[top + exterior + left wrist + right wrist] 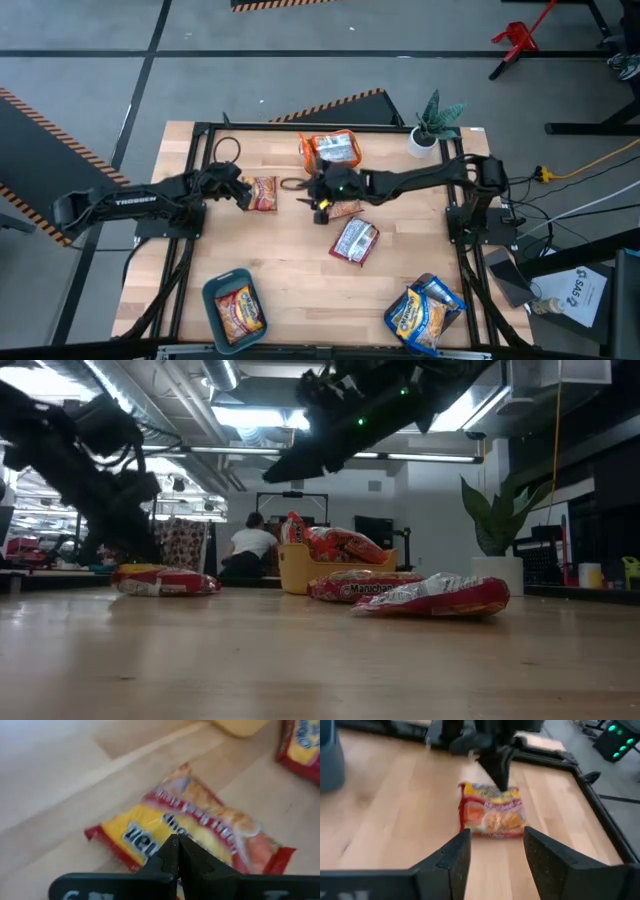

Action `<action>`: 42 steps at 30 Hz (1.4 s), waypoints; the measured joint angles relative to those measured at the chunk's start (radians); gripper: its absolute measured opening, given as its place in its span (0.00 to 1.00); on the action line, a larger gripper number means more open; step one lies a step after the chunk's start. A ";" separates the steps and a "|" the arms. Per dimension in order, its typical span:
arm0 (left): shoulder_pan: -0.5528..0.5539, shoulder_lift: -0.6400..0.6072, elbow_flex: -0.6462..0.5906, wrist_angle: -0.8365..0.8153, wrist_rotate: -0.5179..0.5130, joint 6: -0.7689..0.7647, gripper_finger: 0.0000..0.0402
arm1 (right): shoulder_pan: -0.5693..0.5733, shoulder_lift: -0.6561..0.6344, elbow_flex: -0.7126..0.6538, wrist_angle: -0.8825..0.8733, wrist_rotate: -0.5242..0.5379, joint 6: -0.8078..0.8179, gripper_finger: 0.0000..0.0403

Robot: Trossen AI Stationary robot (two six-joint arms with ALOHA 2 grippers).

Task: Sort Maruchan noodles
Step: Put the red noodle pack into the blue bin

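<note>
An orange-yellow noodle packet point(264, 193) point(200, 830) point(492, 812) lies flat on the table left of centre. My left gripper point(243, 193) point(177, 840) is shut, its tips pointing down over the packet's left edge. My right gripper point(305, 192) point(495, 837) is open and raised above the table at centre, facing that packet from the right. Another packet point(345, 209) lies under the right arm, and a red-silver one point(354, 240) point(440, 597) lies nearer the near edge. More packets sit in the three bins. My left gripper has its shut fingertips point(502, 784) right at the edge of the orange-yellow packet nearest the left arm point(490, 787), coming from above. I cannot tell whether they touch it. The packet lies flat on the table.
A yellow bin point(303, 150) with red packets stands at the far edge. A teal bin point(212, 300) is near-left and a grey bin point(452, 297) with blue packets near-right. A potted plant point(435, 125) is at the far right corner. A person sits in the room beyond.
</note>
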 joint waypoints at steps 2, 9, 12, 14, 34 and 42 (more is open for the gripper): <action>0.018 -0.001 -0.030 0.024 0.016 -0.026 0.00 | 0.011 0.017 0.000 -0.001 0.009 -0.049 0.42; 0.040 0.002 -0.077 0.076 0.060 -0.070 0.00 | 0.022 0.077 0.048 -0.004 0.004 -0.134 0.42; 0.040 0.016 -0.076 0.074 0.065 -0.095 0.00 | 0.021 0.117 0.114 -0.035 -0.019 -0.159 0.44; 0.040 0.025 -0.077 0.076 0.087 -0.127 0.00 | 0.021 0.147 0.176 -0.114 -0.019 -0.185 0.47; -0.175 0.226 -0.086 0.364 0.035 -0.493 0.00 | -0.021 0.175 0.401 -0.609 -0.065 0.110 0.55; -0.334 0.439 -0.024 0.558 0.047 -0.540 0.00 | -0.021 0.139 0.401 -0.656 -0.107 0.152 0.54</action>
